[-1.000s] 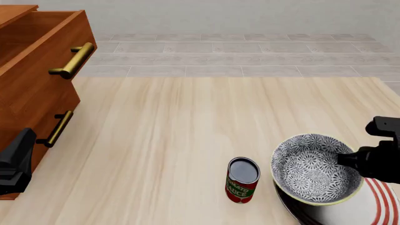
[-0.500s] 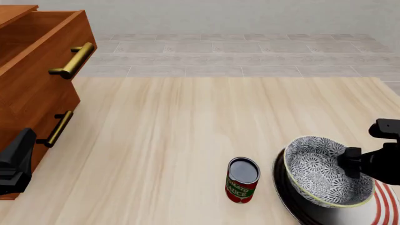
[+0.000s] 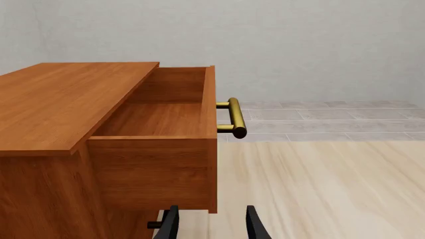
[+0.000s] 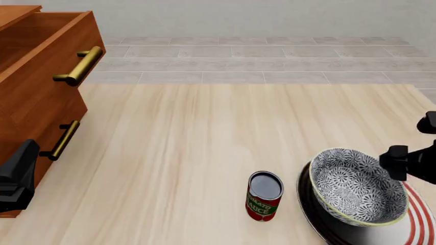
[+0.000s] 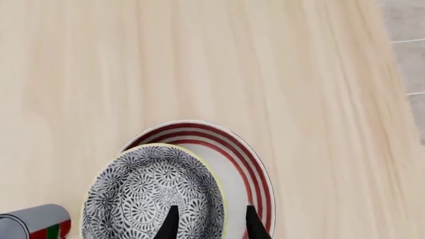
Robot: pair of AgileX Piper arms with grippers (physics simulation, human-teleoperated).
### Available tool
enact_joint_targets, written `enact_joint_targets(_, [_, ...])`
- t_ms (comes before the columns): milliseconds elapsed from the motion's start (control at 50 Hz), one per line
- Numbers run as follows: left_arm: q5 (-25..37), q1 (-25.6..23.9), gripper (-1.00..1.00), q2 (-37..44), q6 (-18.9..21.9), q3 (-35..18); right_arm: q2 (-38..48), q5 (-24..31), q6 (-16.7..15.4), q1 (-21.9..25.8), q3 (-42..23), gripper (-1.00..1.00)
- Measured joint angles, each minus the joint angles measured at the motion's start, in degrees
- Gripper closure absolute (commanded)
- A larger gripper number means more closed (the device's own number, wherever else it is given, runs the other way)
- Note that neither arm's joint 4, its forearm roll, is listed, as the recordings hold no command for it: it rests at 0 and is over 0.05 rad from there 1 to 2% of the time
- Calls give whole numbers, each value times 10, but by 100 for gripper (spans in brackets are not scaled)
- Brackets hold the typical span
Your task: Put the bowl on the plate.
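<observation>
The grey-and-white floral bowl (image 4: 356,188) sits upright inside the white plate with red rings (image 4: 420,220) at the table's near right corner. My right gripper (image 4: 399,163) hangs just above the bowl's right rim, apart from it. In the right wrist view its fingers (image 5: 171,225) stand open over the bowl (image 5: 149,194) and the plate (image 5: 247,167), holding nothing. My left gripper (image 4: 19,171) rests at the far left beside the wooden cabinet, and it is open and empty (image 3: 211,226) in the left wrist view.
A tomato sauce can (image 4: 264,196) stands upright just left of the plate, also in the right wrist view (image 5: 37,221). A wooden cabinet (image 4: 41,76) with its top drawer (image 3: 156,124) pulled out and brass handles fills the left side.
The right gripper has let go of the bowl and drawn back up and to the right. The bowl, tilted and carried a second ago, now rests on the plate. The left arm has not moved.
</observation>
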Motion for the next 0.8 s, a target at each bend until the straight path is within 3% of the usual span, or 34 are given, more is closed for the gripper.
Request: enact_joint_targets(800, [0,0,-100,-1,-1,0,-43,118,-30,44,-176,-100])
